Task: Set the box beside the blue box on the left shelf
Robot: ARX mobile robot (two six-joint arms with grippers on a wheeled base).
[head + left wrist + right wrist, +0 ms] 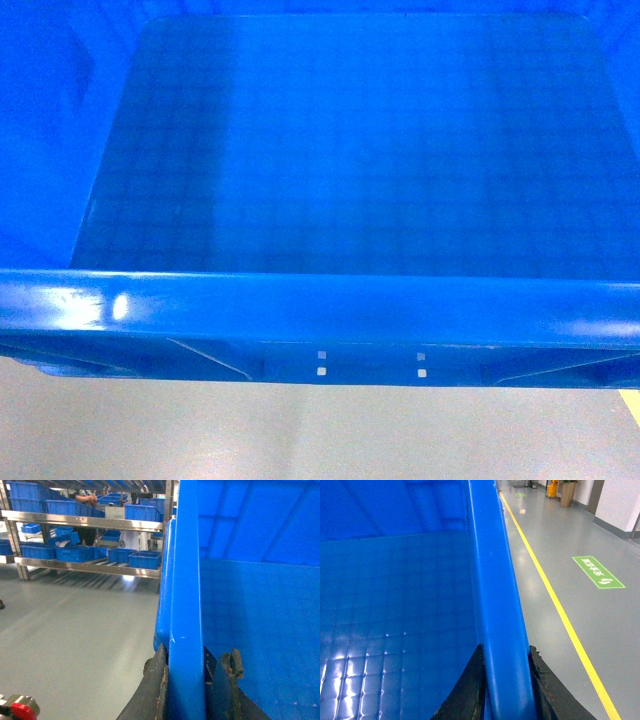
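In the head view the box [350, 150] fills nearly the whole picture, seen from above with its open top toward the camera. Its faint grid-patterned floor shows inside, its thick near rim runs straight across the lower part, and the ribbed outer wall hangs just below that rim. Under it lies a grey floor [300, 430], with a bit of yellow line at the far right edge. Neither arm shows here.

In the left wrist view the left end effector [186, 690] sits at the bottom of the picture with its dark fingers [226, 677] closed on the box's side wall, one finger outside and one inside, the rim running upward between them. To the left, well apart across the grey floor, stands a metal-railed rack [90, 522] with several blue crates [145, 559] on its levels. Whether this is the left shelf cannot be told.

In the right wrist view the right end effector [506, 690] clamps the opposite rim in the same way, a dark finger on each side of the rounded edge. The box's shiny floor lies to the left. To the right a yellow line [560, 615] runs along the grey floor, with a green floor marking [598, 572] beyond it.
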